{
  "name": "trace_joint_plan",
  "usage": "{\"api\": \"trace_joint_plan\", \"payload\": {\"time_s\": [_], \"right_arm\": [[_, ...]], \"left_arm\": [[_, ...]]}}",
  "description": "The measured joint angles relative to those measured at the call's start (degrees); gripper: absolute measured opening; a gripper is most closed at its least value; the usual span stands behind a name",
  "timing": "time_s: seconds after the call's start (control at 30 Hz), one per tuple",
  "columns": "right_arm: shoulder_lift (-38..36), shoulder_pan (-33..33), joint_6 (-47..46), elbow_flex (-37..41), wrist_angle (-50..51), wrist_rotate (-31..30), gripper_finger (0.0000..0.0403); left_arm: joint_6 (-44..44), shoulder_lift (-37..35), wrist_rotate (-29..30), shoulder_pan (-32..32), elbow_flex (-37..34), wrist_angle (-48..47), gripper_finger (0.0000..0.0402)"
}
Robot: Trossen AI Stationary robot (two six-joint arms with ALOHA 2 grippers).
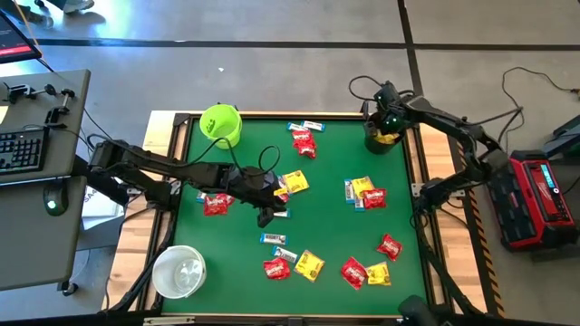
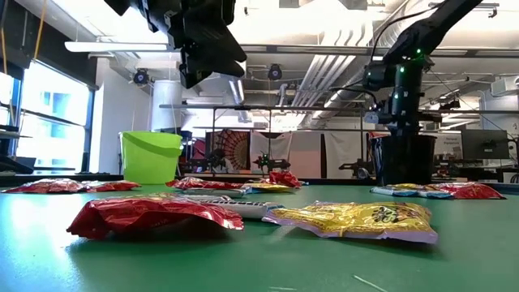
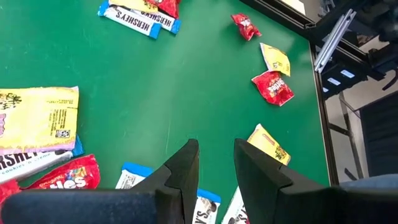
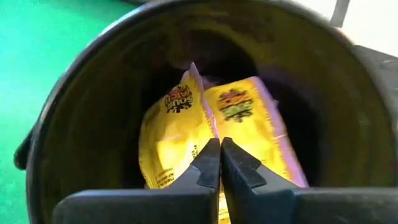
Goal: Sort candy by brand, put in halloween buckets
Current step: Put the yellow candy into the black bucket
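Red packets [image 1: 216, 204], yellow packets [image 1: 309, 264] and slim white-and-blue bars [image 1: 274, 239] lie scattered on the green table [image 1: 335, 226]. My left gripper [image 3: 214, 146] hangs open above the table's middle, over bare green with nothing between its fingers; bars [image 3: 134, 175] lie just beside them. My right gripper [image 4: 219, 143] is shut and points down into the black bucket [image 1: 382, 138] at the far right corner. Two yellow packets [image 4: 177, 124] stand on end inside it. A lime green bucket [image 1: 220, 124] stands far left, a white one [image 1: 178, 272] near left. My right gripper's shut fingertips [image 4: 208, 155] stand right in front of the yellow packets' upper edges [image 4: 205, 109] inside the black bucket, coming from above. I cannot tell whether they touch the packets.
A raised black frame [image 1: 299, 115] borders the table. Cables trail over the green bucket and the left arm. A desk with a keyboard [image 1: 23, 149] stands to the left, a red-and-black unit [image 1: 535, 199] to the right. Bare green lies in the table's middle right.
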State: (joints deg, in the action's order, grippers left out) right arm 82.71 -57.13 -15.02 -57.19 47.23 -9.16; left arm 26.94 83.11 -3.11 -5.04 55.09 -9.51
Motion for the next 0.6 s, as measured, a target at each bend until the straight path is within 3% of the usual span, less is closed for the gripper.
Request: {"api": "trace_joint_plan", "payload": {"time_s": [0.2,0.37,0.47,0.53,0.6], "right_arm": [[-2.23,-0.28,1.53,-3.48,4.27,-2.02,0.0029],[-2.55,-0.28,1.03,-6.32,6.78,-2.01,0.011],[-2.55,-0.3,-0.01,-6.4,6.61,3.04,0.0148],[-2.55,0.05,0.12,-6.4,5.32,5.46,0.0146],[-2.55,0.28,0.06,-6.4,4.36,6.03,0.0118]], "left_arm": [[-0.03,0.0,-0.02,0.0,0.0,-0.14,0.0091],[-0.05,0.0,-0.04,0.0,0.0,-0.14,0.0091],[-0.09,0.0,-0.04,0.0,0.0,-0.14,0.0092],[-0.17,0.0,-0.04,0.0,0.0,-0.12,0.0092],[-0.7,0.0,-0.07,0.0,0.0,-0.13,0.0092]]}}
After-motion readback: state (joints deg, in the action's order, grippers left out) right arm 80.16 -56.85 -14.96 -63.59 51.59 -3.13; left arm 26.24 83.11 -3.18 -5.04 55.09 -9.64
